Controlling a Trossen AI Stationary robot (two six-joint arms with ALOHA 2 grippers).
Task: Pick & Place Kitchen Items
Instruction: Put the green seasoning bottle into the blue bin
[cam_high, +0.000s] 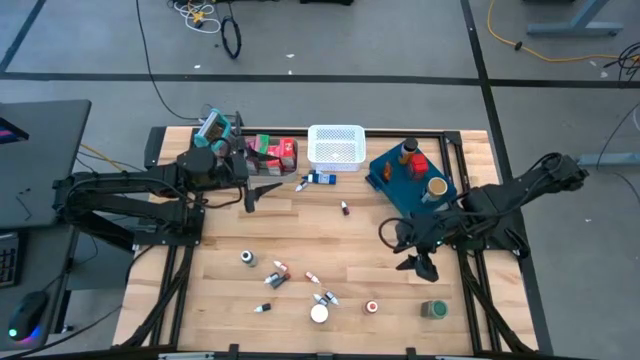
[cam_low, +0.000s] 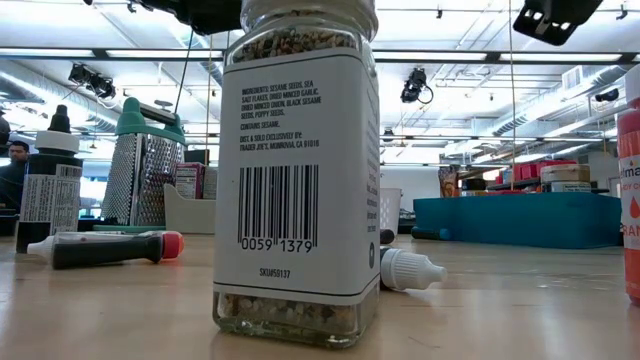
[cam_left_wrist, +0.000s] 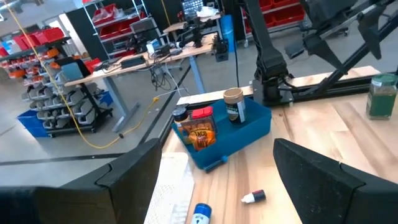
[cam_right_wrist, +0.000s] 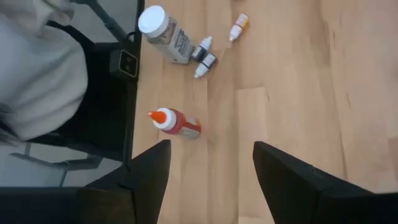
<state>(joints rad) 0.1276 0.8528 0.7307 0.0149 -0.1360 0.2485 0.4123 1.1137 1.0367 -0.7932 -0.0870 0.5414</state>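
- The left gripper (cam_high: 252, 196) hangs over the table (cam_high: 340, 240) near its far left corner, just in front of the red cartons (cam_high: 275, 152). Its fingers stand wide apart and hold nothing.
- The right gripper (cam_high: 408, 250) hangs above the right half of the table, in front of the blue tray (cam_high: 383, 178). Its fingers stand partly open and hold nothing.
- The blue tray sits near the far right corner, beside the white basket (cam_high: 335, 145) at the far edge. It carries a cork-lidded jar (cam_left_wrist: 234, 104), a red-labelled box (cam_left_wrist: 201, 127) and a dark bottle (cam_left_wrist: 180, 114).
- Small bottles and tubes (cam_high: 322, 298) lie scattered along the near edge, around a white-lidded jar (cam_high: 319, 314).
- A green-lidded jar (cam_high: 434, 309) stands near the near right corner.
- A red bottle with an orange tip (cam_right_wrist: 176, 122) stands upright at the near edge, just beyond the right gripper's fingers.
- A blue tube (cam_high: 320, 179) lies just in front of the white basket.
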